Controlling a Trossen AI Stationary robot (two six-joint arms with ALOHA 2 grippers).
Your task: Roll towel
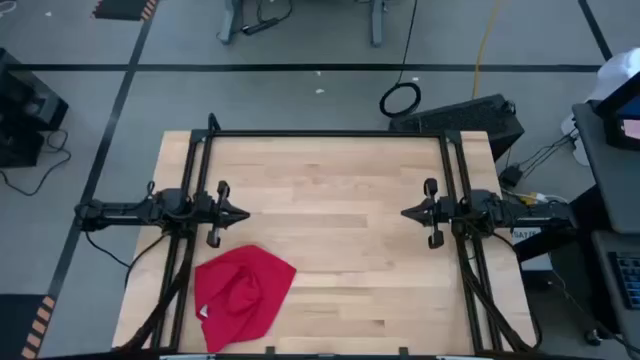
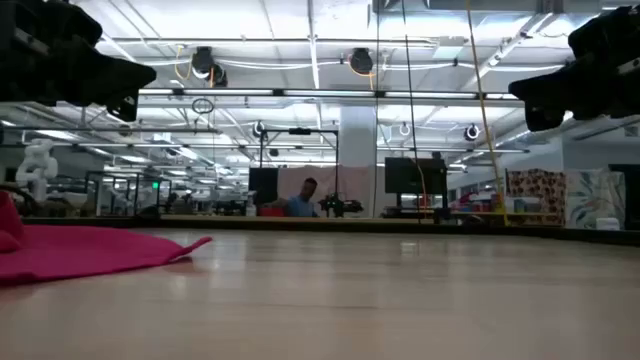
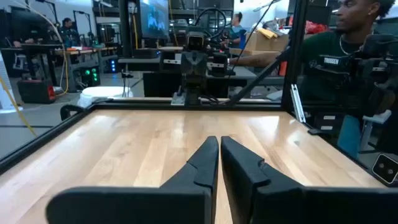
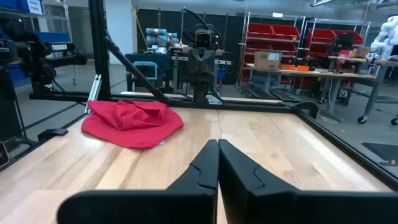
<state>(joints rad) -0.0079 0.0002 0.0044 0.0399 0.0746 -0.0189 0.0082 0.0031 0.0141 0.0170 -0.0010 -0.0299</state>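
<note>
The red towel (image 1: pixel 241 293) lies crumpled in a loose heap on the wooden table (image 1: pixel 330 200), near its front left corner; a small white tag (image 1: pixel 205 312) shows at its left edge. It also shows in the right wrist view (image 4: pixel 130 121) and in the low view (image 2: pixel 80 250). My left gripper (image 1: pixel 244 214) is shut and empty, above the table's left side, just beyond the towel's far edge. My right gripper (image 1: pixel 406 213) is shut and empty above the table's right side, far from the towel.
A black frame (image 1: pixel 330 133) runs along the table's far edge and down both sides by the arm bases. The wood between the two grippers and to the right of the towel is bare. A person (image 3: pixel 354 37) stands beyond the table's right side.
</note>
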